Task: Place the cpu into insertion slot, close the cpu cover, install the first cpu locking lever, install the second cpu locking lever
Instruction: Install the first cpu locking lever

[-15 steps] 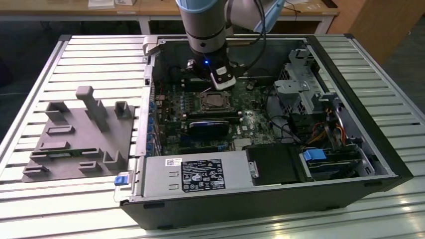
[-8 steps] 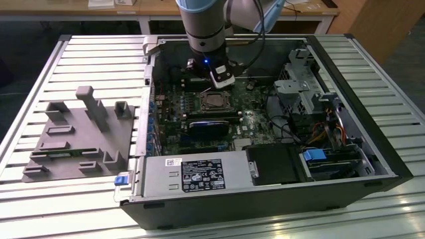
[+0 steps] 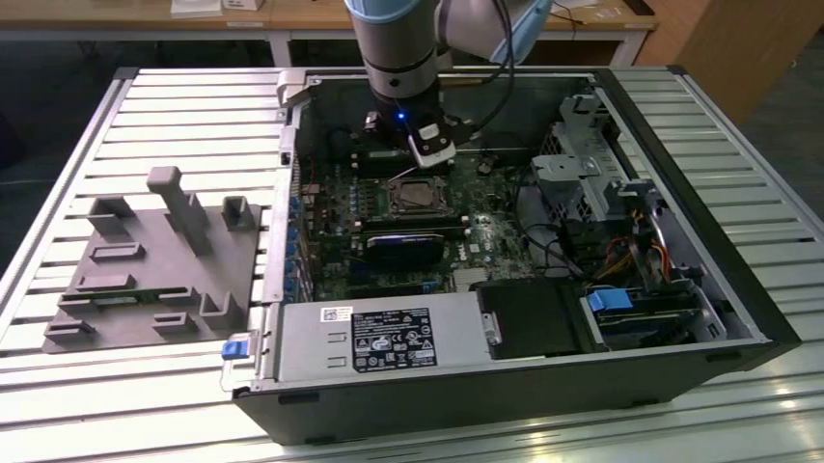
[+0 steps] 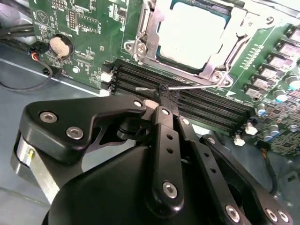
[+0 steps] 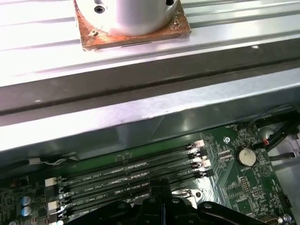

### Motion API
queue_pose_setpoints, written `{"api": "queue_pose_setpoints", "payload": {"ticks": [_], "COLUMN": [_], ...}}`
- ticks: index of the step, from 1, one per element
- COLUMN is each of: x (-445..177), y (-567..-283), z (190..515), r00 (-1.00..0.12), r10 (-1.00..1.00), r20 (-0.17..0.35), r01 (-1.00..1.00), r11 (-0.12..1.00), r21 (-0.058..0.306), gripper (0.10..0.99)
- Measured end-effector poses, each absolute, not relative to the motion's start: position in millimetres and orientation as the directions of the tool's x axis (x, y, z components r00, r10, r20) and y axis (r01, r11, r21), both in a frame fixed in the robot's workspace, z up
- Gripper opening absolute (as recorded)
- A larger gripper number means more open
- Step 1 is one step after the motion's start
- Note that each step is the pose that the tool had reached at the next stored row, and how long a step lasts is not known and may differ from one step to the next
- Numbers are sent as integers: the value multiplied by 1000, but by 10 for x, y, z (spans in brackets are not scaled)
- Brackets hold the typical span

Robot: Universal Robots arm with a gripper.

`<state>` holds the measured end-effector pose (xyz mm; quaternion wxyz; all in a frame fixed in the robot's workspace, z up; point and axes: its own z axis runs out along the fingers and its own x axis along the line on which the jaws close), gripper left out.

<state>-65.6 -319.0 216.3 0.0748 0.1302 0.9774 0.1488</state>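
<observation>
Black claw [image 4: 164, 95] upright on lever [image 4: 193, 86]

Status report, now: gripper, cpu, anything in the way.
Gripper shut on locking lever, just over the memory slots. Cpu seated, cover down over it. No obstruction seen.

Exterior view: high, whole case [image 3: 451, 410]; both wrist views close, share mem slots [image 4: 206, 105] [image 5: 126, 171].

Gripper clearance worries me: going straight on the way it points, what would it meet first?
Probably the black memory slots right beyond the gripper, past the thin lever at its tips; depth unclear.
</observation>
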Motion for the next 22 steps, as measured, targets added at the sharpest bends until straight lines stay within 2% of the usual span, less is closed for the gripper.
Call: {"api": "queue_pose_setpoints", "payload": {"ticks": [13, 22], "x": [-634, -633], "y": [-3188, -3129], "z": [2117, 2077], "r00": [-945, -937], "r10": [304, 322], "r20": [-119, -133], "r01": [255, 276], "r11": [916, 919], "r21": [311, 281], "gripper": [106, 106]}}
